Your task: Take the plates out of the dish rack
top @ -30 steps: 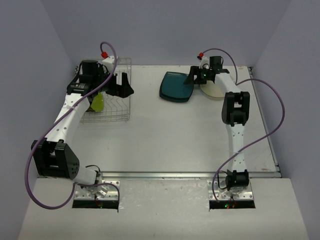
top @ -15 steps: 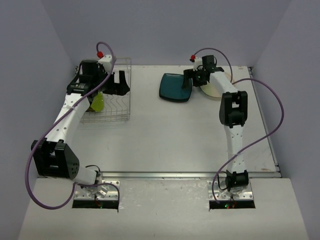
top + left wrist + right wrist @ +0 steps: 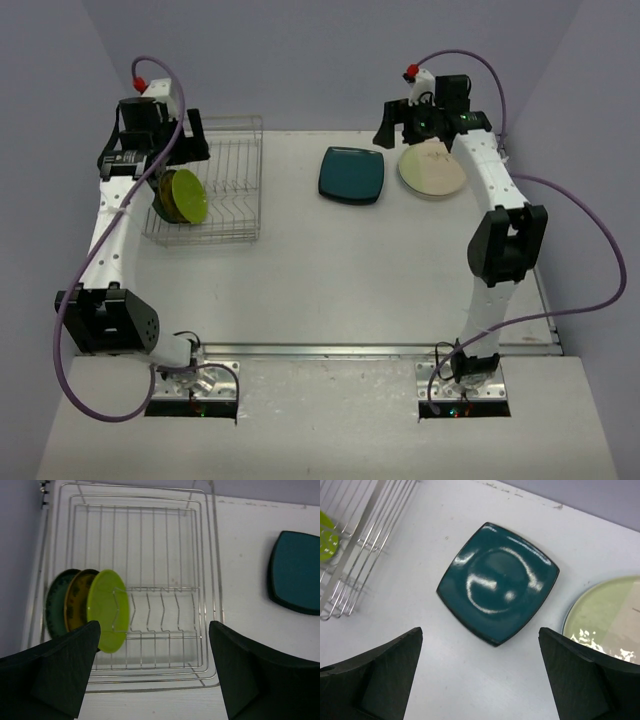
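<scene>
Dish rack: you have one dish rack point(image 3: 225, 190), a silvery wire frame standing flat at the far left of the table point(image 3: 330, 270).
In the rack: three plates stand on edge, packed side by side at the left end as your left wrist camera sees it.
Rack plate, outermost: a dark green plate point(image 3: 52, 612), closest to the rack's side wires.
Rack plate, middle: an ochre patterned plate point(image 3: 75, 605), mostly covered by its neighbour.
Rack plate, innermost: a yellow-green plate point(image 3: 107, 610), its plain face turned toward the rest of the slot wires.
On the table: two plates lie flat to the right of the rack, well apart from it.
Table plate, left: a teal square plate point(image 3: 351, 175) with rounded corners and a glossy face.
Table plate, right: a cream round plate point(image 3: 432, 170), just beside the teal one and not touching it. From your right wrist camera part of it looks pale green. You cannot tell whether more plates lie stacked under it.
Count: five plates you can count, three in the rack and two on the table.
Left gripper: your left gripper point(image 3: 154, 630) hangs above the rack, fingers spread wide with nothing between them.
Right gripper: your right gripper point(image 3: 478, 635) hangs above and between the two table plates, fingers spread wide and holding nothing.
</scene>
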### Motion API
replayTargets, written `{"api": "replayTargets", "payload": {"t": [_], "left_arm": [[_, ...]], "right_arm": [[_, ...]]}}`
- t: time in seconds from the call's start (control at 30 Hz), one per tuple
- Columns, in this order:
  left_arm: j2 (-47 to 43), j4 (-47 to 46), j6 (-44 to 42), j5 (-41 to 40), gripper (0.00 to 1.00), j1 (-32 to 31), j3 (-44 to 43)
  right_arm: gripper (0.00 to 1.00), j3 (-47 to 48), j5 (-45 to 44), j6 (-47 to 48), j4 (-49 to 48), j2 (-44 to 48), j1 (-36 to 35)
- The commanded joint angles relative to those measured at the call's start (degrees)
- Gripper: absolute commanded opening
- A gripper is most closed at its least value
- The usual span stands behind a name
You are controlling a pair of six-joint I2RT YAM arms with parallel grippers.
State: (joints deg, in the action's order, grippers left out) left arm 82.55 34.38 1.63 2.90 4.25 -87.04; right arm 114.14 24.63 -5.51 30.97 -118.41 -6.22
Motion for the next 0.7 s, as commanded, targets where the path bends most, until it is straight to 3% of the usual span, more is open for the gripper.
{"api": "replayTargets", "payload": {"t": [0.0, 0.1, 0.23, 0.4, 0.67], "left_arm": [[4.5, 5.1, -2.6, -2.0, 0.81, 4.9, -3.7], [6.7, 4.9, -5.0, -2.4, 0.63, 7.0, -2.6], [9.0, 3.6, -7.0, -3.2, 0.49, 8.2, -0.9], [13.2, 2.2, -8.0, -4.5, 0.41, 9.1, -0.8], [19.6, 0.6, -8.0, -7.2, 0.36, 9.4, -1.2]], "right_arm": [[0.99, -10.1, 1.8, 3.1, -1.4, 11.1, -1.5], [0.99, -24.2, 0.1, 4.6, -5.2, 18.9, -3.0], [0.99, -39.0, -2.7, 4.8, -10.8, 28.8, -4.3], [0.99, -48.4, -4.2, 4.5, -14.1, 34.9, -4.3], [0.99, -52.2, -3.8, 4.0, -13.9, 36.4, -4.3]]}}
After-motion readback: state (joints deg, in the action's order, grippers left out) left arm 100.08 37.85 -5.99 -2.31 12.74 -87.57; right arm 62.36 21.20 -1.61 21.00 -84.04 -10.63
